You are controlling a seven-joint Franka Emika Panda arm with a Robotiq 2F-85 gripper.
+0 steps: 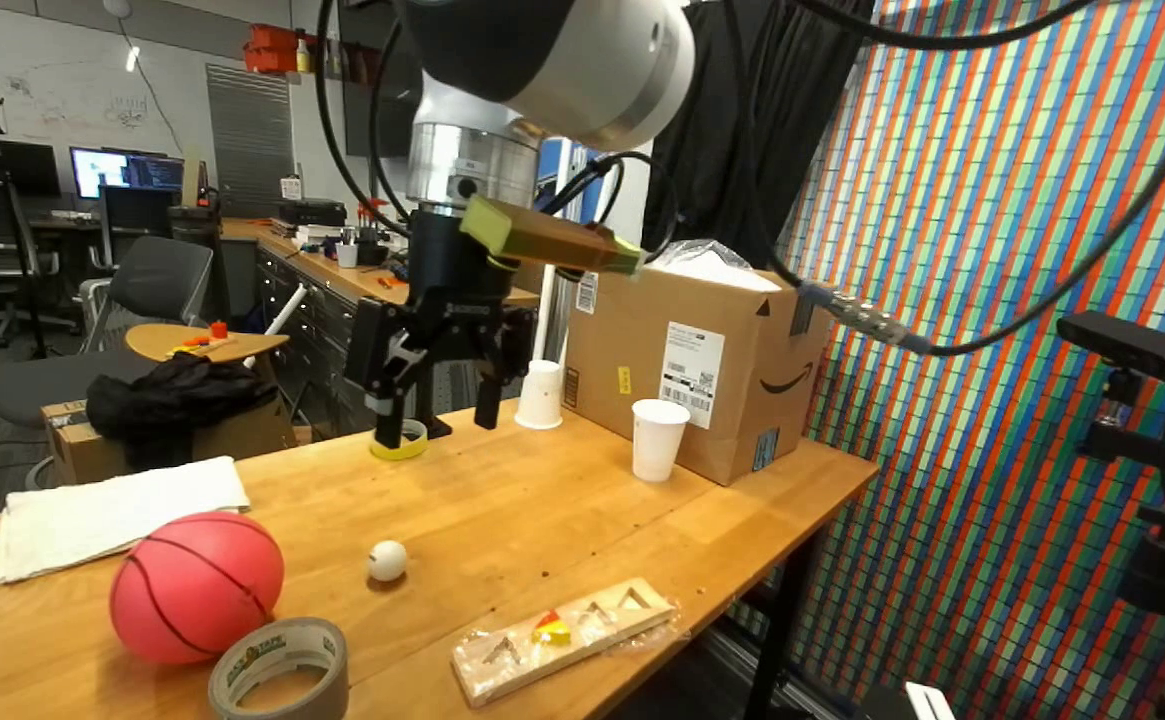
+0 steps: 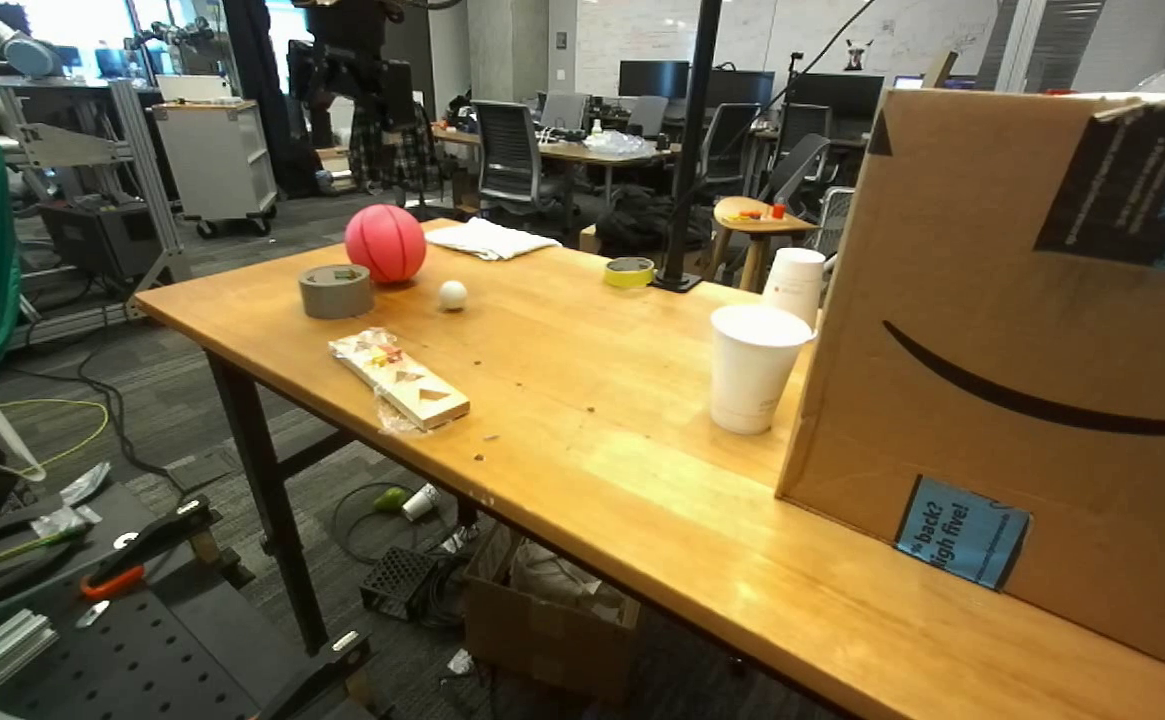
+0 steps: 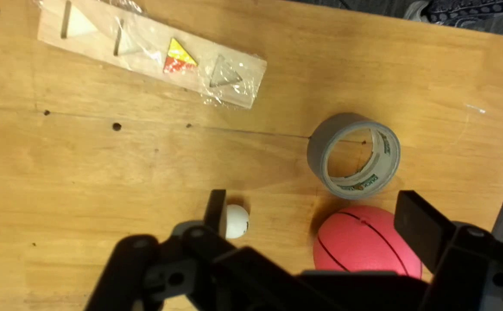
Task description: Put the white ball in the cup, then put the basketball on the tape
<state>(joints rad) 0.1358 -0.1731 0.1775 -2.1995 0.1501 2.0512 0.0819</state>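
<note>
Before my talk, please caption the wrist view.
Open black pincer above wooden table with white ball, pink basketball, grey tape roll.

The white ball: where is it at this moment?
In both exterior views, the white ball lies on the table, in the picture's left half, right of the basketball and grey tape; in the wrist view, it is left of both.

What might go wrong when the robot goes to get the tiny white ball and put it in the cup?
The white ball sits loose on the table, so a nudge might send it rolling. In the wrist view, the open gripper seems to frame both that ball and the basketball, so reaching down could bump the big one. And the cup looks light, so a knock might tip it over.
</note>
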